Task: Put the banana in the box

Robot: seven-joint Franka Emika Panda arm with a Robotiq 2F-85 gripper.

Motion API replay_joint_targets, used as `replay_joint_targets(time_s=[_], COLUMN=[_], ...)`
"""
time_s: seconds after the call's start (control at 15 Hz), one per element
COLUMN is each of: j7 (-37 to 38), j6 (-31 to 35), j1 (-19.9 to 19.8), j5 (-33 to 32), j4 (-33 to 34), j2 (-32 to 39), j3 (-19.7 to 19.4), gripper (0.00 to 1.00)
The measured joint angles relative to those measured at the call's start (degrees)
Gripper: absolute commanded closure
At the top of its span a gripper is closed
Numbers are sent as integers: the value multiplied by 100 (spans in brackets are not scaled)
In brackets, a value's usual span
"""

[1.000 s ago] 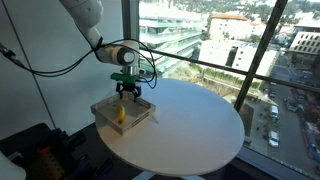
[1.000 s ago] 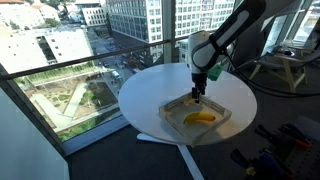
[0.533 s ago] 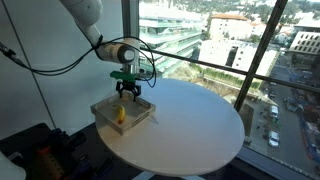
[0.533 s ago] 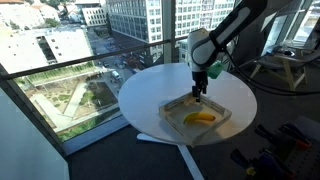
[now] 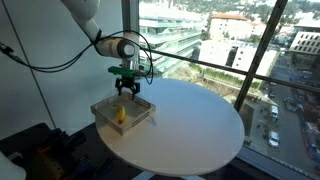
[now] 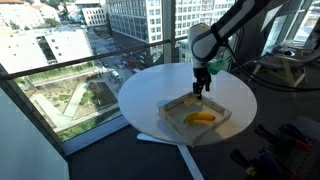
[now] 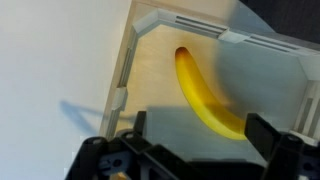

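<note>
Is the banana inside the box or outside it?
Inside: the banana lies flat on the floor of the box, enclosed by its walls, in all three views.

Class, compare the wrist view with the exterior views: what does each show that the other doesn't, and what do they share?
Wrist view only: the wall joints of the box close up, and the jaws standing apart. Exterior views only: the round shape of the white table, the arm and the city outside. Shared: the banana lying in the box, with the gripper above it.
</note>
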Motion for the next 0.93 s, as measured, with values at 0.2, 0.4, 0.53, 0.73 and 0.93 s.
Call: replay_joint_targets(time_s=[0.2, 0.4, 0.53, 0.73, 0.93], j7=[199, 386, 501, 668, 816], j6=[-151, -261, -350, -473, -579], j1=[3, 8, 12, 16, 35], j5=[0, 0, 0, 2, 4], j4=[-3, -13, -19, -41, -81], j2=[-124, -256, -346, -492, -639], j3=[0, 0, 0, 0, 0], gripper=[0, 0, 0, 0, 0])
